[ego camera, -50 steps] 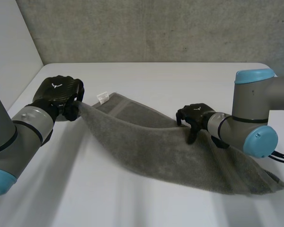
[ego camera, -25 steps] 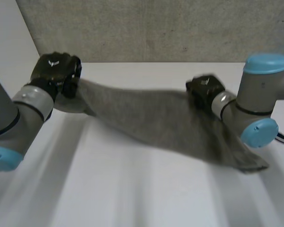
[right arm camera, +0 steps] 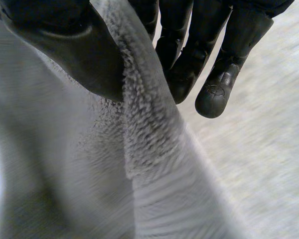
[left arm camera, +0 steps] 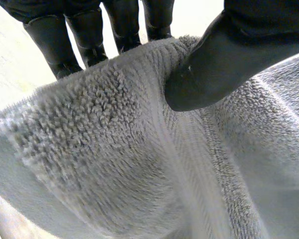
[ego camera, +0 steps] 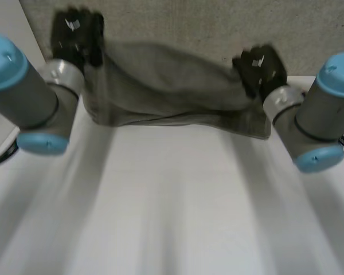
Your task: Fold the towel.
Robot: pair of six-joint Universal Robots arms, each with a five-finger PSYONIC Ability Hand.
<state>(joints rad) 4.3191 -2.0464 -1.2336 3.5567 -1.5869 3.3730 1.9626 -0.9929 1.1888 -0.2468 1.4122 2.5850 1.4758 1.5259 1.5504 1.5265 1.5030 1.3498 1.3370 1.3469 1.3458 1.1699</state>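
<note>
"Hanging where, exactly, that towel (ego camera: 166, 86)?"

"Up off the tabletop (ego camera: 172, 206), strung between the robot's two hands above its far edge, in front of the grey wall (ego camera: 218, 23). It sags in the middle like a hammock, and a doubled lower hem droops toward the far part of the tabletop. Whether that hem touches the surface cannot be told."

"Which hand has which end?"

"The left hand (ego camera: 74, 34) is raised near the far left corner, higher than the other one. One end of the cloth is bunched at it and falls straight down beside the left arm (ego camera: 34, 97). The right hand (ego camera: 259, 67) is toward the far right corner, and the other end of the towel drapes down past its wrist, against the right arm (ego camera: 309, 120)."

"Are they really gripping it, or is it just lying over them?"

"Gripping. In the left wrist view the left thumb (left arm camera: 224, 59) presses onto the flat woven band near the towel's edge, and the left fingers (left arm camera: 92, 37) stand on the far side of the looped pile, so the edge is pinched between them. The right wrist view shows much the same. The right thumb (right arm camera: 70, 50) bears on one face of the cloth, the right fingers (right arm camera: 224, 64) curl on the other face, and the fuzzy edge runs up between them."
</note>
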